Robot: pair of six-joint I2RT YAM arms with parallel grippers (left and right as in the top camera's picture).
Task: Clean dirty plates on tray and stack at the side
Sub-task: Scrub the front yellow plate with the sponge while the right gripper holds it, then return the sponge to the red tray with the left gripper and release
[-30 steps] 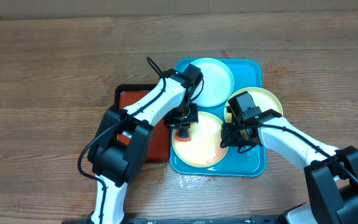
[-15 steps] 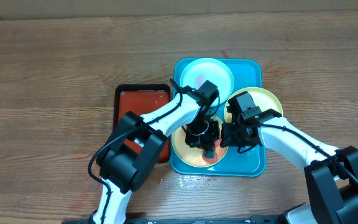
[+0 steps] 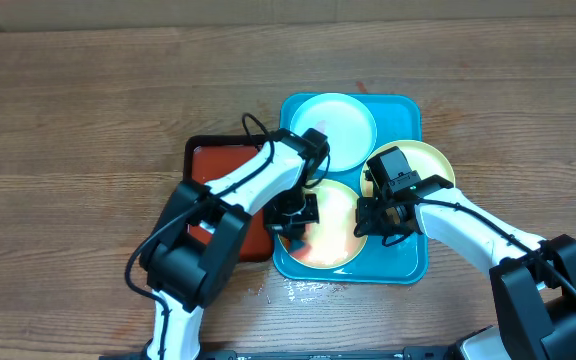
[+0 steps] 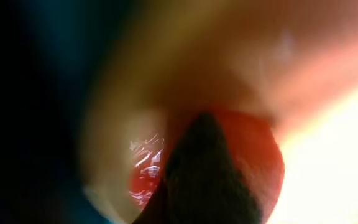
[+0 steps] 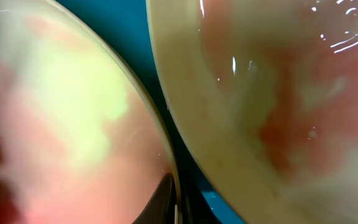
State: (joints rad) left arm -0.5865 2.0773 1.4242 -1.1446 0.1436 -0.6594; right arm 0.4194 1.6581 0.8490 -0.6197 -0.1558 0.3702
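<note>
The teal tray (image 3: 408,262) holds three plates. The mint plate (image 3: 336,128) is at the back. One yellow-green plate (image 3: 430,162) is at the right. The other yellow-green plate (image 3: 336,238), smeared orange-pink, is at the front. My left gripper (image 3: 294,220) is down on the front plate's left part, shut on a red wiping pad (image 4: 260,155); that view is very blurred. My right gripper (image 3: 373,220) is shut on the front plate's right rim (image 5: 170,163). The right wrist view shows that plate (image 5: 73,124), the right plate (image 5: 278,93) and a strip of tray (image 5: 126,31) between them.
A smaller black-rimmed red tray (image 3: 208,165) lies left of the teal tray, partly under my left arm. A wet patch (image 3: 308,290) shines on the wooden table in front of the teal tray. My two arms are close together over the front plate.
My left gripper swept with the red pad to the plate's middle-right, then back to its left part. My right gripper has stayed on the rim.
</note>
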